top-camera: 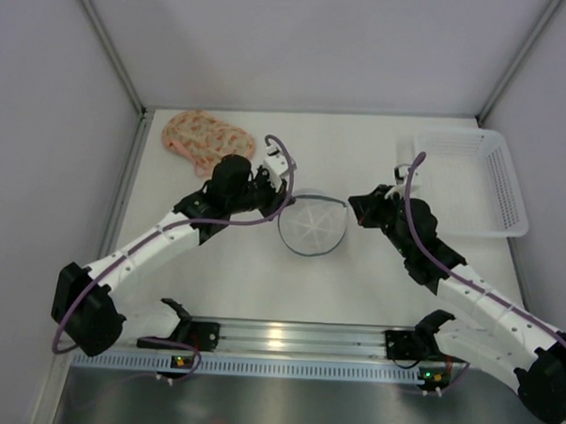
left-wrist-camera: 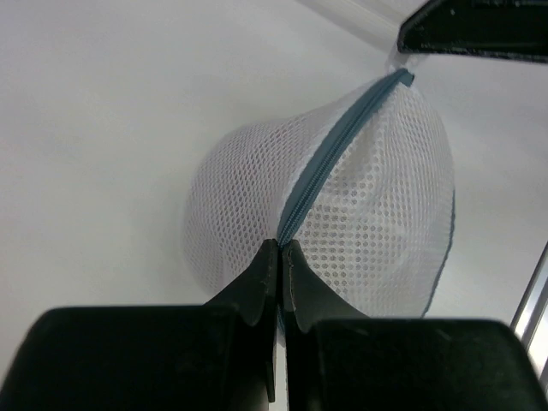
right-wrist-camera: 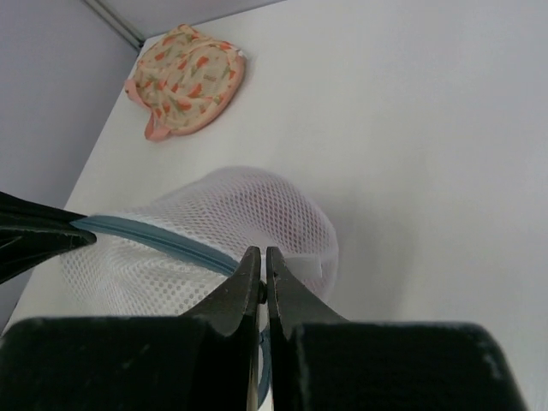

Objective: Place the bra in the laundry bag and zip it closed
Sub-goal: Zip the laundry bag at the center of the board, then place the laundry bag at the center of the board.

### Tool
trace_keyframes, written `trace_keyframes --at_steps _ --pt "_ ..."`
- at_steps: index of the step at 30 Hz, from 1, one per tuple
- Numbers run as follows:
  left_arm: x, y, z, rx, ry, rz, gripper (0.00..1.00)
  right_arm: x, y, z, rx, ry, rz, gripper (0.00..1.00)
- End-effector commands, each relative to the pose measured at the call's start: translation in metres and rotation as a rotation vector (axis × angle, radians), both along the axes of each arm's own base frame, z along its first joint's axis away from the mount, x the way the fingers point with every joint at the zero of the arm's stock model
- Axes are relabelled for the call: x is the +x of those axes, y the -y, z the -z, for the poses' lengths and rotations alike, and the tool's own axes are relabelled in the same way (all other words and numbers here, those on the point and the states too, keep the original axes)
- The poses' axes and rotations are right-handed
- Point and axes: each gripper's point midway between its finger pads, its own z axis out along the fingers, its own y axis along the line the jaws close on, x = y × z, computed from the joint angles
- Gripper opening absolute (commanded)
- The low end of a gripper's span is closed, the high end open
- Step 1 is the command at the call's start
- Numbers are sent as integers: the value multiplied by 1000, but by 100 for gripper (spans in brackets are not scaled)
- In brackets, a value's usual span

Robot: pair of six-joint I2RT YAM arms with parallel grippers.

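Bag [top-camera: 312,227] is pinched from both sides: left pincer [left-wrist-camera: 281,248] and right pincer [right-wrist-camera: 263,253] are each clenched on the mesh at opposite ends of the zip [left-wrist-camera: 342,145], probably to hold it taut and steady. Bra [top-camera: 207,141] lies well apart at the desk's [top-camera: 243,276] far left corner, not yet inside.

**Bra outside, mesh bag at table centre**

Bra [top-camera: 207,140]: peach fabric with an orange print, cups folded together, lying flat at the far-left corner, well apart from the bag. Laundry bag [top-camera: 312,225]: white mesh, round and domed, mid-table, trimmed in grey-blue. Its grey-blue zipper [left-wrist-camera: 330,163] runs taut across the top and looks closed along the visible stretch. Nothing coloured shows through the mesh.
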Motion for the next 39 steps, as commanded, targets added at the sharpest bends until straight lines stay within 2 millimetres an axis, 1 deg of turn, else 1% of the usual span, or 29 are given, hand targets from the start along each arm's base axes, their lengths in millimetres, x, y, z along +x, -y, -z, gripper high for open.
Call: trace_keyframes --at_steps 1,4,5,7,8,9,10,11,12,13,14,16,17,18,19,20,23,24,26,27,28,29,31,32,35,36,37,38,39 --pt "36 -44 -44 -143 104 -360 0 16 35 -13 -54 36 159 0" --pt "37 -50 -45 -200 35 -388 0 21 23 -12 -50 30 109 0" --pt "35 -45 -45 -220 8 -376 0 22 12 -21 -35 44 60 0" --pt "38 -38 -42 -247 -30 -371 0 30 -2 -22 -39 37 10 2" --pt "40 -35 -40 -263 -53 -378 0 32 -13 -41 -15 65 -38 10" --pt "45 -37 -37 -264 -63 -414 0 39 -20 -38 -31 50 -57 17" --pt "52 -38 -28 -255 -86 -448 0 44 -24 -43 -47 53 -71 26" --pt "57 -39 -26 -263 -101 -485 0 50 -30 -66 -45 75 -89 58" --pt "66 -43 -31 -276 -96 -536 0 59 -34 -62 -75 49 -95 69" --pt "74 -45 -24 -273 -113 -572 0 65 -34 -70 -95 60 -99 75" --pt "78 -46 -24 -296 -140 -588 0 71 -33 -92 -92 78 -92 86" --pt "94 -61 -37 -359 -100 -623 0 84 -29 -101 -94 80 -97 94" --pt "102 -69 -47 -406 -84 -642 0 88 -28 -117 -83 102 -100 99" --pt "105 -72 -52 -423 -79 -638 0 94 -21 -115 -96 86 -86 100" --pt "110 -81 -58 -440 -72 -662 0 97 -17 -116 -99 79 -77 99" --pt "120 -98 -69 -471 -59 -722 0 98 -14 -117 -101 78 -68 99" --pt "134 -133 -75 -516 -82 -841 0 102 -3 -106 -110 52 -46 99" --pt "142 -161 -79 -540 -72 -915 0 104 1 -101 -112 38 -36 99" --pt "145 -188 -84 -580 -60 -981 0 104 4 -90 -123 -1 -28 99" --pt "147 -215 -80 -587 -49 -1049 0 107 8 -85 -130 -15 -14 99" --pt "144 -226 -84 -600 -33 -1070 0 107 11 -81 -134 -31 -2 100" --pt "144 -251 -80 -603 -19 -1153 0 109 14 -77 -140 -40 18 100" --pt "140 -276 -76 -622 -12 -1228 0 109 16 -75 -145 -38 21 99" --pt "135 -298 -72 -651 -8 -1303 0 109 18 -72 -147 -41 28 99" --pt "127 -328 -59 -725 -11 -1412 0 110 21 -70 -147 -40 43 99" --pt "119 -345 -42 -737 -20 -1471 0 110 22 -73 -147 -32 44 99" --pt "115 -348 -41 -792 -25 -1469 0 109 22 -74 -147 -30 42 99" --pt "110 -362 -29 -829 -17 -1495 0 108 23 -72 -149 -34 45 99" --pt "108 -366 -26 -859 -14 -1488 0 107 24 -74 -149 -26 46 99"
